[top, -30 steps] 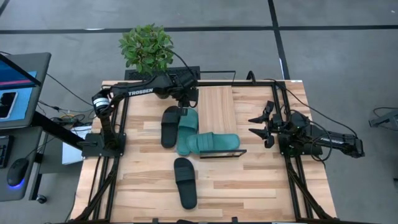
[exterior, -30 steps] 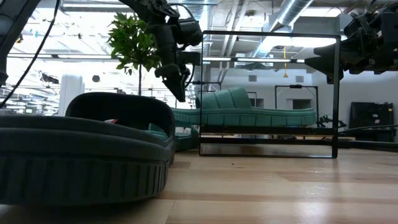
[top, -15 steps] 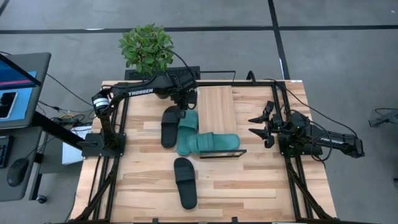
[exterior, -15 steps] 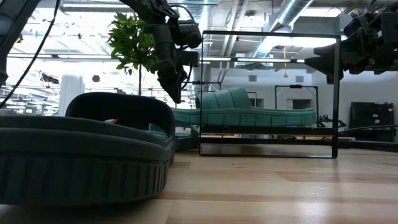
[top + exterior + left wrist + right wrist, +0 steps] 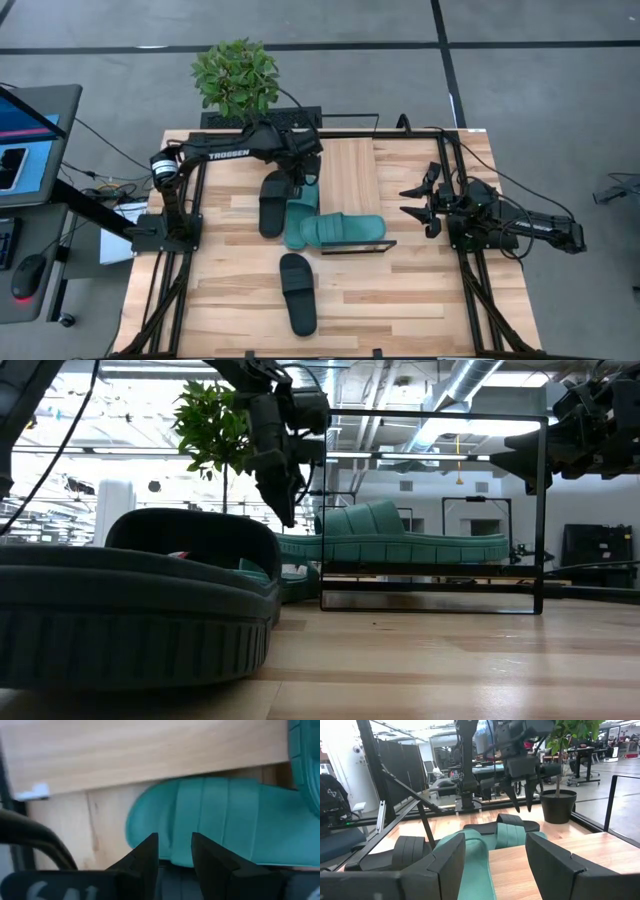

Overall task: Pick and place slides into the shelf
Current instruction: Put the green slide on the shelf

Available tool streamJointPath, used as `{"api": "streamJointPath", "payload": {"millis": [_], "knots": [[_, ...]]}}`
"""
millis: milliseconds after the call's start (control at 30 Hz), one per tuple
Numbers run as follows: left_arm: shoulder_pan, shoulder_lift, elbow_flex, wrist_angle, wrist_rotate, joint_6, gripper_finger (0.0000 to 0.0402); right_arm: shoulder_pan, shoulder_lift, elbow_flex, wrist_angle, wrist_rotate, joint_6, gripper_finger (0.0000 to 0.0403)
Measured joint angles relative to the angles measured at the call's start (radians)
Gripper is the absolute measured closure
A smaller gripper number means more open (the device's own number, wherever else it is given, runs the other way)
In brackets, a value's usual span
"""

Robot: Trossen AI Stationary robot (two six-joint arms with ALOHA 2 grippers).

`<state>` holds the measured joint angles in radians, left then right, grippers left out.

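High view: left gripper point(image 5: 298, 183) above teal slide point(image 5: 300, 203), beside shelf point(image 5: 350, 175). Low view: fingers parted, hardly shifted. Left wrist view: slide's strap just past fingertips point(image 5: 148, 851). Right gripper point(image 5: 417, 199) parked open.

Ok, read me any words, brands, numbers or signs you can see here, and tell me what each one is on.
"TROSSEN": white letters on the left arm, in the high view.
Pale marks on the left gripper body in the left wrist view: too blurred to read.
Screen at the left edge of the high view: too small to read.
Nothing readable on the slides, shelf or right arm.
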<state>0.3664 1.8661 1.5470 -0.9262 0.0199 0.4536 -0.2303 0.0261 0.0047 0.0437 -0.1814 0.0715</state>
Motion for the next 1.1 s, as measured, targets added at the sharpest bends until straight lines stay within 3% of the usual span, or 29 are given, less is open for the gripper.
{"api": "streamJointPath", "payload": {"millis": [633,867,1100], "knots": [[-0.009,0.052,-0.008,0.013,-0.033,-0.013,0.0297,0.000,0.000,0.000,0.000,0.000,0.000,0.0202],[-0.034,0.052,-0.010,-0.166,-0.008,-0.028,0.0297,0.000,0.000,0.000,0.000,0.000,0.000,0.0202],[-0.093,0.044,-0.010,-0.220,0.028,-0.033,0.0297,0.000,0.000,0.000,0.000,0.000,0.000,0.0202]]}}
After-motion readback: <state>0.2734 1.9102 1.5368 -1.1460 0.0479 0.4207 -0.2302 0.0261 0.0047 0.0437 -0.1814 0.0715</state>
